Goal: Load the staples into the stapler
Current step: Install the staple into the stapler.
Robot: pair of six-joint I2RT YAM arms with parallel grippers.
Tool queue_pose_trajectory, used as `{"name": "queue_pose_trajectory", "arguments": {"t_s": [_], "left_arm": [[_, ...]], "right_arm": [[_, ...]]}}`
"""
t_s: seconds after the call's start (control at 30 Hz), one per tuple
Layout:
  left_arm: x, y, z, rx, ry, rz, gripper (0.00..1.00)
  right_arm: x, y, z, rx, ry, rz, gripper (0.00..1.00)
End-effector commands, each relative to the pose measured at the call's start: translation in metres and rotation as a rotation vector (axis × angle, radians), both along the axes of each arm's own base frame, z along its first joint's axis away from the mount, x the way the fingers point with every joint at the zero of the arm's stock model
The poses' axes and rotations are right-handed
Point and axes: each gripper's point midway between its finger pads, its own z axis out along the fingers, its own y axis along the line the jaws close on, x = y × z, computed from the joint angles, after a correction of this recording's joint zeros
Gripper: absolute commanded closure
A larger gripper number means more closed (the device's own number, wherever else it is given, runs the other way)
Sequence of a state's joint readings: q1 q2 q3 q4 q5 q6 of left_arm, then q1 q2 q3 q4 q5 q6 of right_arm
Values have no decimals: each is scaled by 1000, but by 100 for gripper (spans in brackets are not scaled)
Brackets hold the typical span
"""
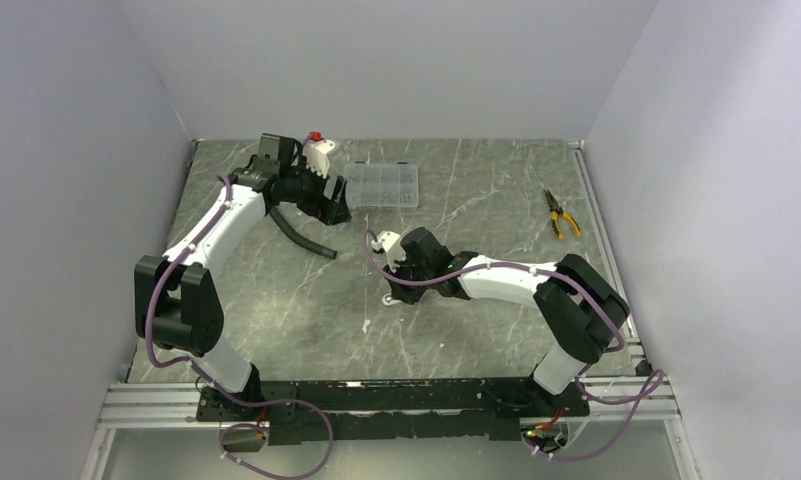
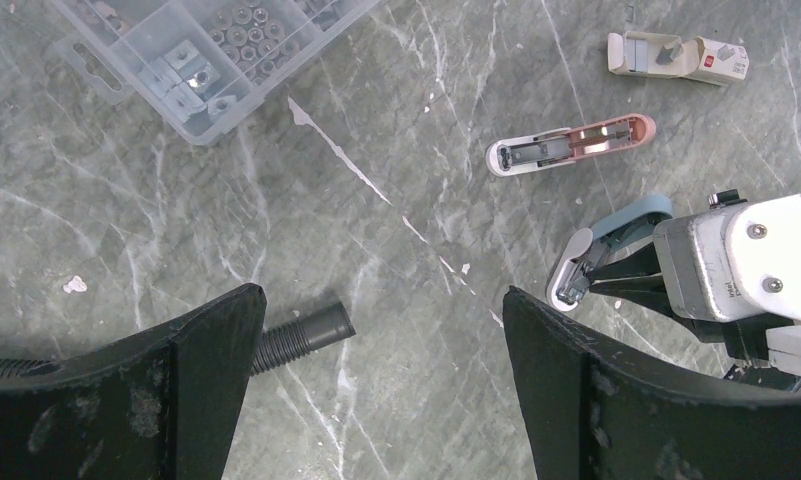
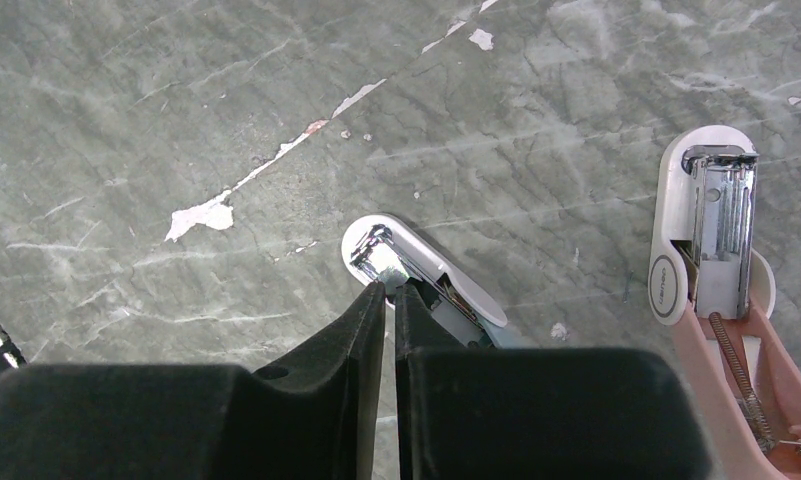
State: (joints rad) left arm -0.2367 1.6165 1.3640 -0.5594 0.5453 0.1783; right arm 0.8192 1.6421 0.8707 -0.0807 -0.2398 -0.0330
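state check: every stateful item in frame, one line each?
blue stapler: open.
pink stapler: open, magazine exposed.
right tool: shut, tips at blue stapler's magazine.
left tool: open, empty.
staple carton: flap open.
parts organizer: lid looks closed.

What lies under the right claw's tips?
The blue stapler, lying open, its shiny metal front at the tips of the shut right claw. The claw hides its rear; whether staples are held cannot be seen.

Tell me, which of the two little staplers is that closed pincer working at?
The blue-topped stapler: the right pincer has its tips at that one's open front end. The pink stapler lies apart, untouched.
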Motion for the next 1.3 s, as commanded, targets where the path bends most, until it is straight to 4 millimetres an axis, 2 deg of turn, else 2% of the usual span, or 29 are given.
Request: {"name": "queue_pose_trajectory", "arguments": {"t_s": [0.0,0.83,1.27], "left_arm": [[5,-4,26,-37,-53,-9,6],[5,-4,26,-34,-53,-12,6],[5,-5,28,-38,-55,-15,6]], "right_arm": [[13,11,24,43,-57,-9,86],[18,12,37,54,-101,-13,83],[22,12,32,39,-110,-13,83]]}}
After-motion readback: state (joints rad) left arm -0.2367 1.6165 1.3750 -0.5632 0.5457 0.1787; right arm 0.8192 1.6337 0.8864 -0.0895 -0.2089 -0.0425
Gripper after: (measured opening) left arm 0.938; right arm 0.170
